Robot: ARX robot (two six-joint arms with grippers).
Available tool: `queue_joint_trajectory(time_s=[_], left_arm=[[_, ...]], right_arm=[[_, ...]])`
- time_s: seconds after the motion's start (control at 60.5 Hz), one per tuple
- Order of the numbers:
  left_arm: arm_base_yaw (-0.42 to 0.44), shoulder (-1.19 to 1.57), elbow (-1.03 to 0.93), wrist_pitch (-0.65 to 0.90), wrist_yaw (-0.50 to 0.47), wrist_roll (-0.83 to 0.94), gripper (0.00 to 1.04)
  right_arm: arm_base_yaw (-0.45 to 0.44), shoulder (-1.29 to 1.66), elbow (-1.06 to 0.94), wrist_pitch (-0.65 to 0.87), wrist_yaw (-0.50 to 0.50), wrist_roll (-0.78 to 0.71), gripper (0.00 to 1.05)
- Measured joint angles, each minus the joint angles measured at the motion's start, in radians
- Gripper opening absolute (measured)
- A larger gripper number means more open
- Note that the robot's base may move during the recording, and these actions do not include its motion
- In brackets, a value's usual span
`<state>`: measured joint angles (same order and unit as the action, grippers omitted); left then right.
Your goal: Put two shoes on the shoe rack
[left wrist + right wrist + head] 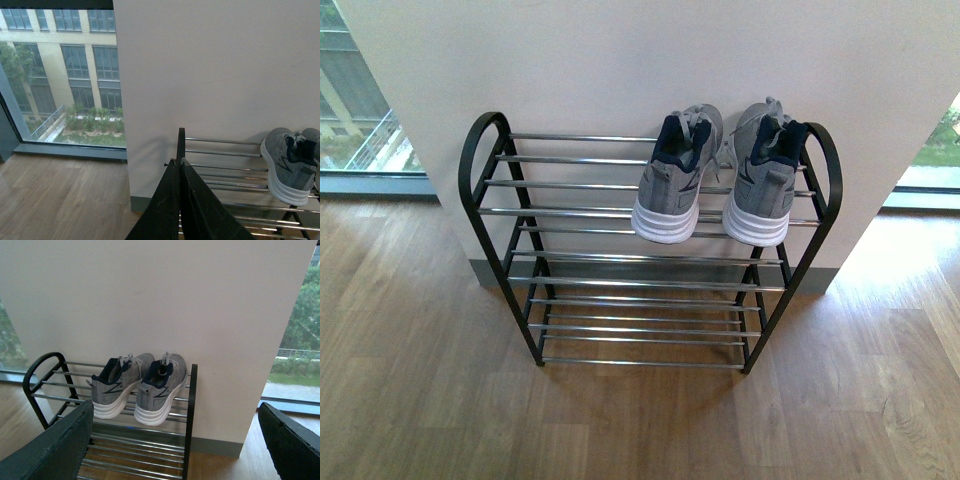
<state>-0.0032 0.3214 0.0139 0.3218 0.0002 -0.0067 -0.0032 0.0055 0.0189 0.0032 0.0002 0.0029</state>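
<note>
Two grey knit sneakers with white soles stand side by side on the top tier of the shoe rack (575, 212), at its right end: the left shoe (675, 175) and the right shoe (763, 175), heels toward me. They also show in the right wrist view as a left shoe (116, 385) and a right shoe (159, 389), and one shoe (287, 162) and the edge of the other show in the left wrist view. My left gripper (179, 162) is shut on nothing, off the rack's left end. My right gripper (175, 445) is open and empty, back from the rack's right end. Neither arm appears in the front view.
The rack (45, 385) stands against a white wall column (640, 60) on a wooden floor (640, 420). Its three lower tiers and the left part of the top tier hold nothing. Floor-to-ceiling windows (55, 75) flank the column on both sides.
</note>
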Motion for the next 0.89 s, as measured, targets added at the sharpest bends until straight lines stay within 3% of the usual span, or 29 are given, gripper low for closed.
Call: queue_joint_trajectory(time_s=[0.413,0.545,0.892], left_arm=[[0.000,-0.144,0.000,-0.144,0.000,0.000,0.01],[0.000,-0.290,0.000,-0.314,0.000,0.000,0.01],[0.001,-0.305,0.000,-0.322,0.000,0.001,0.01]], right_arm=[[0.000,0.000,0.000,0.000,0.000,0.000,0.95],[0.000,0.000,0.000,0.000,0.000,0.000,0.95],[0.002,0.000,0.000,0.000,-0.003,0.000,0.95]])
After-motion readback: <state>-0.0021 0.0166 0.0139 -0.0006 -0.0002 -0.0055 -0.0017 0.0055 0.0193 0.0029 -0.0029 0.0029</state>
